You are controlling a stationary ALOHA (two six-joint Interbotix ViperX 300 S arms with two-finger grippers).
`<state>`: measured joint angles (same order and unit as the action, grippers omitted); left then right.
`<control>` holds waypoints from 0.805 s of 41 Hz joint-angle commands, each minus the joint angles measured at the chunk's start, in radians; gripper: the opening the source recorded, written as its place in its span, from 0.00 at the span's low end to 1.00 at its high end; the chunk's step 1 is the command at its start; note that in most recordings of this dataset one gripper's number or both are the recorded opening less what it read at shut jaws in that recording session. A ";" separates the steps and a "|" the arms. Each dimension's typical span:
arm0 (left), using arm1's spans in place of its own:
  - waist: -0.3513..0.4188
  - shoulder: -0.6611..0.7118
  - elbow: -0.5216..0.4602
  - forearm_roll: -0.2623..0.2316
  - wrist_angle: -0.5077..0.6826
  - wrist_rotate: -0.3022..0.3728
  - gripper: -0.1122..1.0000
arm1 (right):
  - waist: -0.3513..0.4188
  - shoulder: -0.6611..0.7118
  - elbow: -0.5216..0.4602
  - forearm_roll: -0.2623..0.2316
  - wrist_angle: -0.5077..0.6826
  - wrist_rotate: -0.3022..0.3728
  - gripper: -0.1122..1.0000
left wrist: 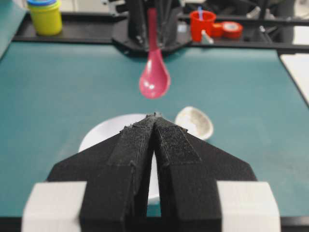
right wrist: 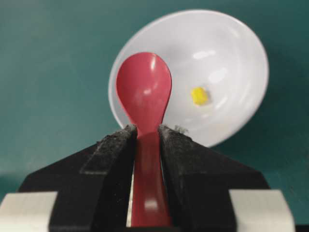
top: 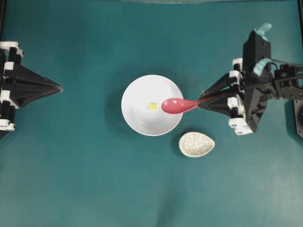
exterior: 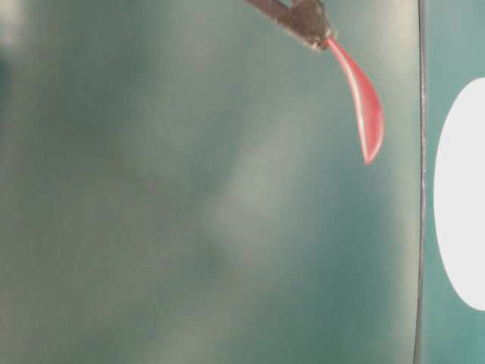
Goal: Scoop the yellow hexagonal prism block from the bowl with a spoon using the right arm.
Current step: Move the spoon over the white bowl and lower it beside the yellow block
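My right gripper (right wrist: 146, 137) is clamped on the spoon (right wrist: 143, 92) handle above the bowl (top: 137, 118); left gripper (left wrist: 154, 121) sits closed. The block (right wrist: 198, 95) looks tiny and light, likely to skid on glaze, so I'd slide under it.

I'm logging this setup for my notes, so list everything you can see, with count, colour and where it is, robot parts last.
bowl: one, glossy white, middle of the table.
yellow hexagonal prism block: one, pale yellow, inside the bowl.
spoon: one, pink-red, held over the bowl's right side.
small oval dish: one, speckled beige, lower right of the bowl.
table: one, teal.
jar: one, yellow with blue lid, far edge, left wrist view.
cup: one, red, far edge.
left gripper: one, black, shut, left side.
right gripper: one, black, shut on the spoon's handle.
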<state>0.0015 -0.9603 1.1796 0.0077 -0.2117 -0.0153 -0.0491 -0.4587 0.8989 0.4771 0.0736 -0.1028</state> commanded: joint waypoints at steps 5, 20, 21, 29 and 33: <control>0.000 0.003 -0.028 0.003 -0.009 0.002 0.09 | -0.049 0.046 -0.077 -0.014 0.107 0.002 0.30; -0.002 0.005 -0.028 0.003 -0.009 0.002 0.09 | -0.081 0.179 -0.207 -0.054 0.267 0.008 0.30; -0.002 0.005 -0.028 0.003 -0.009 0.002 0.09 | -0.084 0.186 -0.215 -0.055 0.278 0.008 0.31; 0.000 0.008 -0.028 0.002 -0.011 0.000 0.09 | -0.087 0.253 -0.310 -0.081 0.400 0.012 0.30; 0.000 0.008 -0.028 0.002 -0.012 0.000 0.09 | -0.089 0.281 -0.348 -0.097 0.445 0.014 0.30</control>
<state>0.0015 -0.9603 1.1781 0.0077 -0.2117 -0.0153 -0.1350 -0.1841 0.6013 0.3912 0.4878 -0.0920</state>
